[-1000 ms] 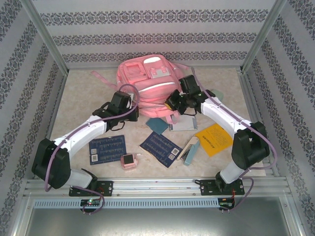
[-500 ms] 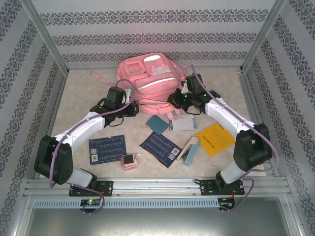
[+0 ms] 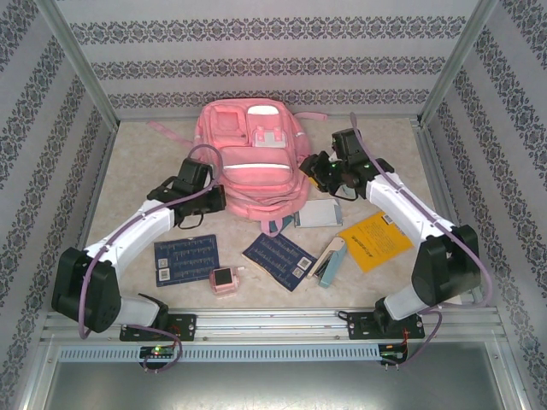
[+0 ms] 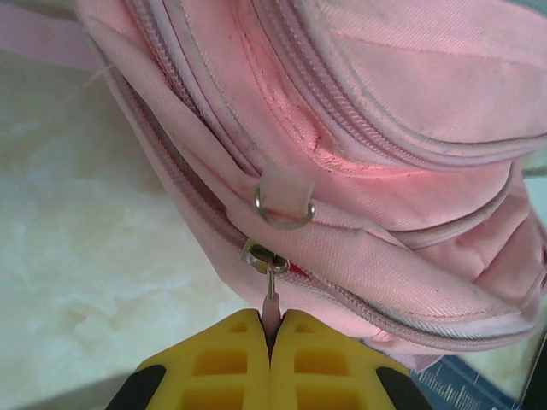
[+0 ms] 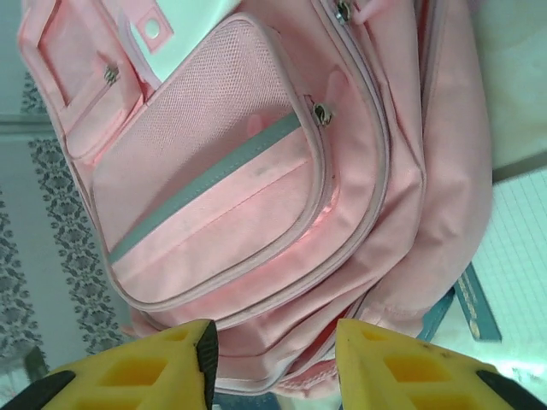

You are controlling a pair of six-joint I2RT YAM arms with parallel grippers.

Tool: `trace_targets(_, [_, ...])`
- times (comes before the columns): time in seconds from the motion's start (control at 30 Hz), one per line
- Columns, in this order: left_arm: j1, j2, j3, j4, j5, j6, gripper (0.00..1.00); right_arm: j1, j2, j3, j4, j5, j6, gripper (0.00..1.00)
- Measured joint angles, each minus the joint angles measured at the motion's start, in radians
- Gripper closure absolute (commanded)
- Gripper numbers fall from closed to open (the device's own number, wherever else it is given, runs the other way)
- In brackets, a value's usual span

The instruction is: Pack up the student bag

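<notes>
Lab-style robot test booth, aluminium frame (image 3: 256, 323), patterned wallpaper panels (image 3: 273, 60), marble-look tabletop (image 3: 137, 166)

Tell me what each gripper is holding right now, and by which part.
The left gripper is shut on the pink backpack's zipper pull, pinching its small tab. The right gripper is open, holding nothing.

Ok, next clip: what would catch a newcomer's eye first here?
The big pink student bag dominates the middle of the table. The left gripper is shut on its zipper pull, while the right gripper hangs open facing the front pocket. A bright yellow booklet lies on the table's right side.
</notes>
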Motion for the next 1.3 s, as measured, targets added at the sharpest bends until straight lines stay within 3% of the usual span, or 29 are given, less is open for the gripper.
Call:
trace_targets(0.33, [-0.21,0.076,0.205,-0.043,-0.006,-0.027,1.0,0.11,-0.184,-0.071,-0.048,0.023,0.249,0.54])
trace_targets(0.67, [-0.28,0.11,0.245,-0.047,-0.033,-0.034,1.0,0.177,-0.073,-0.071,0.025,0.03,0.381,0.54])
trace_targets(0.8, [-0.291,0.111,0.245,-0.05,-0.05,-0.034,1.0,0.177,0.012,-0.034,0.043,0.037,0.392,0.66])
trace_targets(0.97, [-0.291,0.11,0.245,-0.069,-0.086,-0.023,1.0,0.177,0.033,-0.033,0.087,0.039,0.409,1.0])
trace_targets(1.3, [-0.259,0.09,0.209,-0.063,-0.113,0.023,1.0,0.164,-0.018,-0.084,0.134,0.06,0.415,1.0])
